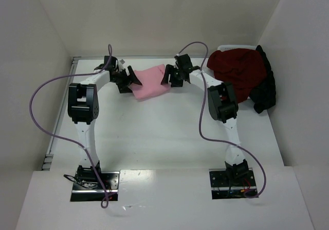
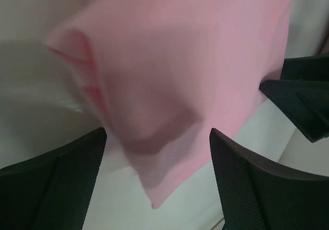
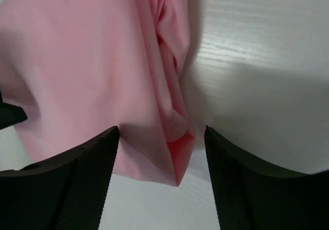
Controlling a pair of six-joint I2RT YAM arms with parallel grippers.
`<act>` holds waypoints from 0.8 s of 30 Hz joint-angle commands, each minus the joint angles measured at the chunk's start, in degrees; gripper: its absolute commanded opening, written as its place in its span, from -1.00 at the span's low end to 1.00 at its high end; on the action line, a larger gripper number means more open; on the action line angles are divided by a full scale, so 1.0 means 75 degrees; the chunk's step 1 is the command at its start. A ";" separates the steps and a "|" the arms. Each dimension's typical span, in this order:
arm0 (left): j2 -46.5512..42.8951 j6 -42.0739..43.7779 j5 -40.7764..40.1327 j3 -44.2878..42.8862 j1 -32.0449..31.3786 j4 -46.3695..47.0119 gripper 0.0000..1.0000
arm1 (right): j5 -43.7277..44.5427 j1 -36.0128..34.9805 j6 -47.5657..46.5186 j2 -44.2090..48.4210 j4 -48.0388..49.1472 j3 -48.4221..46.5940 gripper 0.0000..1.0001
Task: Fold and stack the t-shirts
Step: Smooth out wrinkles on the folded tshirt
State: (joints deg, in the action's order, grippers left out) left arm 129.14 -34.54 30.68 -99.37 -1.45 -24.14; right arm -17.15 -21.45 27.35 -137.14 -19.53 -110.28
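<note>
A folded light pink t-shirt (image 1: pixel 150 83) lies on the white table at the back, between my two grippers. My left gripper (image 1: pixel 132 78) is open at the shirt's left edge; in the left wrist view a pink corner (image 2: pixel 169 137) lies between the spread fingers (image 2: pixel 247 183). My right gripper (image 1: pixel 170 77) is open at the shirt's right edge; in the right wrist view the layered pink fold (image 3: pixel 169 132) lies between the fingers (image 3: pixel 82 178). A dark red t-shirt (image 1: pixel 237 70) and a black one (image 1: pixel 267 88) lie piled at the back right.
White walls close in the table on the left, back and right. A pale bin edge (image 1: pixel 231 48) shows behind the dark red pile. The right gripper's black finger (image 2: pixel 303 101) shows in the left wrist view. Purple cables loop off both arms.
</note>
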 commanded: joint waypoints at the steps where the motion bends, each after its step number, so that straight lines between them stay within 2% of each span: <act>1: -0.0473 0.0223 0.0375 0.0382 -0.0252 0.0160 0.74 | -0.0164 -0.0443 -0.0073 0.0800 0.0401 0.0570 0.42; 2: -0.0577 0.0223 0.0375 0.0464 -0.0333 0.0160 0.74 | -0.0163 -0.0514 -0.0143 0.0952 0.0505 0.0861 0.36; 6: -0.0754 0.0293 0.0375 0.0850 -0.0404 0.0160 0.49 | -0.0163 -0.0702 -0.0143 0.1187 0.0670 0.1519 -0.22; 7: -0.0835 0.0293 0.0293 0.0932 -0.0473 0.0160 0.40 | -0.0163 -0.0772 -0.0143 0.1327 0.0670 0.1636 -0.33; 8: -0.0964 0.0293 0.0293 0.1142 -0.0474 0.0160 0.19 | -0.0163 -0.0772 -0.0143 0.1410 0.0740 0.1916 -0.44; 9: -0.1046 0.0293 0.0211 0.1260 -0.0544 0.0160 0.10 | -0.0163 -0.0854 -0.0143 0.1654 0.0833 0.2093 -0.59; 13: -0.1678 0.0293 0.0059 0.1903 -0.0627 0.0160 -0.18 | -0.0081 -0.0937 -0.0073 0.2508 0.1138 0.3147 -0.86; 16: -0.2111 0.0211 0.0058 0.2338 -0.0697 0.0160 -0.28 | 0.0142 -0.1089 -0.0073 0.3247 0.1233 0.3979 -0.92; 19: -0.2591 0.0211 -0.0116 0.2877 -0.0697 -0.0167 -0.28 | 0.0142 -0.1159 0.0079 0.3834 0.1233 0.4800 -0.92; 24: -0.3366 0.0293 -0.0503 0.3663 -0.0849 -0.0869 -0.30 | 0.0142 -0.1417 0.0301 0.5217 0.1046 0.6159 -0.83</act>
State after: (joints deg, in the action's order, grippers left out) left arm 107.94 -33.12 28.88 -73.73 -7.38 -26.65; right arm -16.56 -30.61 28.42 -104.22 -12.84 -67.66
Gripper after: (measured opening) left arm 0.352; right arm 0.089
